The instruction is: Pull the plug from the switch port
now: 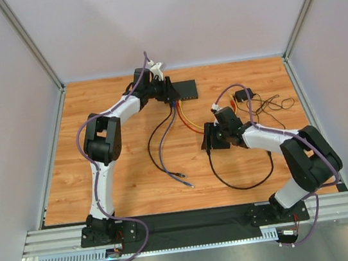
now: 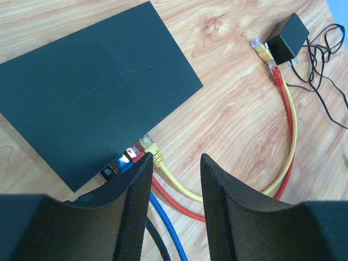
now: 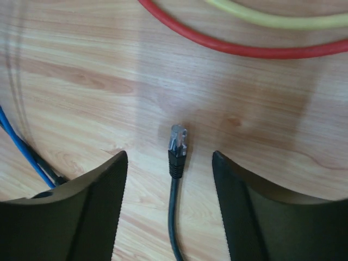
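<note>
The switch [image 2: 98,92] is a flat black box on the wood table, also seen in the top view [image 1: 186,90]. Four plugs sit in its near side: yellow [image 2: 153,155], red [image 2: 132,154], blue [image 2: 122,162] and black [image 2: 107,173]. My left gripper [image 2: 175,163] is open and empty just in front of these plugs; the yellow cable runs between its fingers, and its left finger [image 2: 136,196] partly covers the red and blue cables. My right gripper [image 3: 169,157] is open, with a loose black cable plug [image 3: 178,142] lying on the table between its fingers, untouched.
A small black power adapter [image 2: 287,38] with thin black wire lies right of the switch, beside the free ends of the yellow cable [image 2: 261,48] and red cable [image 2: 275,74]. Cables loop over the mid table [image 1: 164,151]. Frame posts and walls edge the table.
</note>
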You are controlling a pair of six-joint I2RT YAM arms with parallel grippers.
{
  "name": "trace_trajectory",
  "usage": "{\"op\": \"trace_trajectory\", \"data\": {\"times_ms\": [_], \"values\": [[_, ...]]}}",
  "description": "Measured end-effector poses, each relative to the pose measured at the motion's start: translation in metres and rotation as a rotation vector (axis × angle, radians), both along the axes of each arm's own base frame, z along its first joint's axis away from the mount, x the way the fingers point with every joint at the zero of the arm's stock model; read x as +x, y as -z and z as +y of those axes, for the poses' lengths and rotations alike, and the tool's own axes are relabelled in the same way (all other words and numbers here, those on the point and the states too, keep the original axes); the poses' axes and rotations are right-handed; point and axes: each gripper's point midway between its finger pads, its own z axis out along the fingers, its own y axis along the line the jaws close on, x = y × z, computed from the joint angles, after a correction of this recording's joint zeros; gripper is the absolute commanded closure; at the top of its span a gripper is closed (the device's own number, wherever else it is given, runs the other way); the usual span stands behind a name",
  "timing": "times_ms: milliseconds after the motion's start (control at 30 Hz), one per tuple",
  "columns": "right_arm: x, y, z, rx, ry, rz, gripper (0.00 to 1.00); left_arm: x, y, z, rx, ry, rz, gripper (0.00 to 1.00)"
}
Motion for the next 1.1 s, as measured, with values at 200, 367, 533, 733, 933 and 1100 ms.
{"op": "trace_trajectory", "data": {"times_ms": [200,367,533,733,933,1100], "values": [[0.014,-0.024,-0.011,-0.069,0.023,-0.063,0.15,-0.003,0.008,0.002,0.017,0.008,-0.009,0.51],[0.091,-0.089,0.012,-0.039,0.089,-0.248,0.17,-0.004,0.011,0.003,0.027,0.006,-0.009,0.51],[0.181,-0.136,0.055,0.066,0.142,-0.385,0.23,-0.003,0.01,0.003,0.026,0.005,-0.017,0.52],[0.232,-0.125,0.058,0.165,0.258,-0.375,0.38,0.009,0.01,0.01,0.064,-0.064,-0.039,0.54],[0.259,-0.09,0.029,0.192,0.352,-0.332,0.47,0.035,-0.03,0.008,0.051,-0.114,-0.134,0.57],[0.268,-0.072,0.031,0.264,0.33,-0.313,0.62,0.048,-0.048,0.004,0.023,-0.135,-0.179,0.62]]}}
